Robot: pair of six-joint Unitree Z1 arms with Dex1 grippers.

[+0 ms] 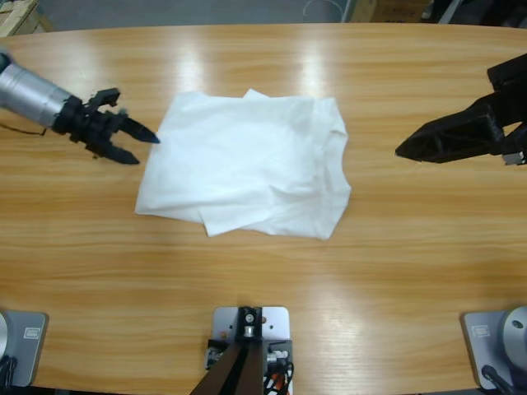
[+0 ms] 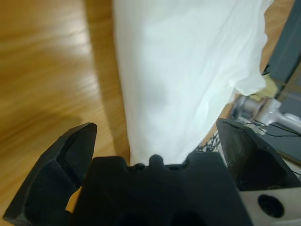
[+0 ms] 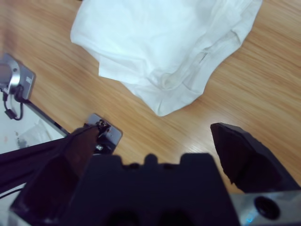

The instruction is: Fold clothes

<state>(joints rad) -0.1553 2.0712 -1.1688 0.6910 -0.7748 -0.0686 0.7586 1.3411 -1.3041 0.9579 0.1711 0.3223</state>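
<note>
The clothes are one white T-shirt [image 1: 247, 160] lying partly folded in a rough rectangle on the middle of the wooden table [image 1: 263, 288], with layered edges at its near side. My left gripper [image 1: 146, 150] is open just off the shirt's left edge, one fingertip almost at the cloth. In the left wrist view the shirt [image 2: 188, 70] fills the space ahead of the left gripper [image 2: 155, 127], whose jaws stand wide apart and hold nothing. My right gripper [image 1: 401, 151] hovers to the right of the shirt, apart from it. The right wrist view shows the right gripper [image 3: 155, 127] open, with the shirt [image 3: 160, 42] beyond it.
Bare wood surrounds the shirt on all sides. The table's far edge [image 1: 247, 26] runs along the top of the high view, with floor and boxes behind it.
</note>
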